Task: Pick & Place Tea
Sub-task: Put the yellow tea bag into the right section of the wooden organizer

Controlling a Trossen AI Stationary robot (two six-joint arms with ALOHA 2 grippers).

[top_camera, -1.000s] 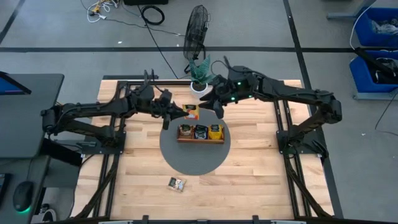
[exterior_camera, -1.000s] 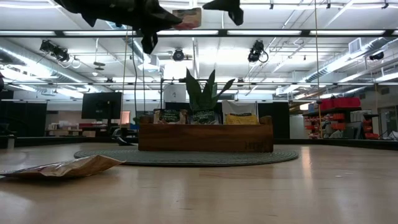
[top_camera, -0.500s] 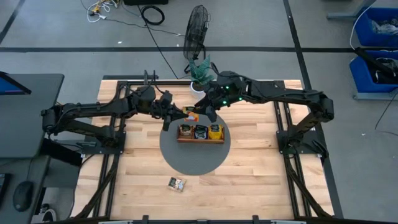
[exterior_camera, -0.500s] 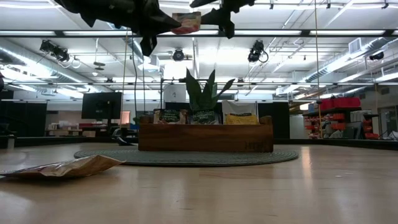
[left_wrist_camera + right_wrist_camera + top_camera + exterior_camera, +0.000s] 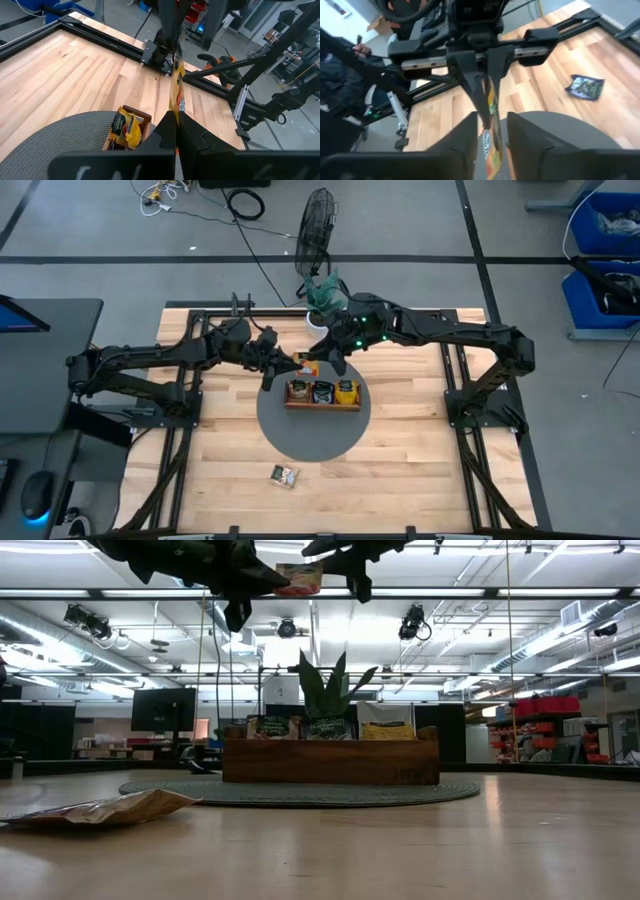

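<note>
Left gripper (image 5: 290, 362) is clamped on an orange tea sachet (image 5: 309, 365) above the wooden tray (image 5: 322, 405); right gripper (image 5: 327, 363) straddles it, fingers apart.

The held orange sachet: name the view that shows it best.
Low view: the orange sachet shows its flat face, hanging between the left hand and right hand. Both wrist views show it edge-on; the high view shows only a small orange patch between the arms.

Grey floor (image 5: 80, 240) w/ cables, blue bins (image 5: 605, 240), ceiling strip lights (image 5: 470, 595).
</note>
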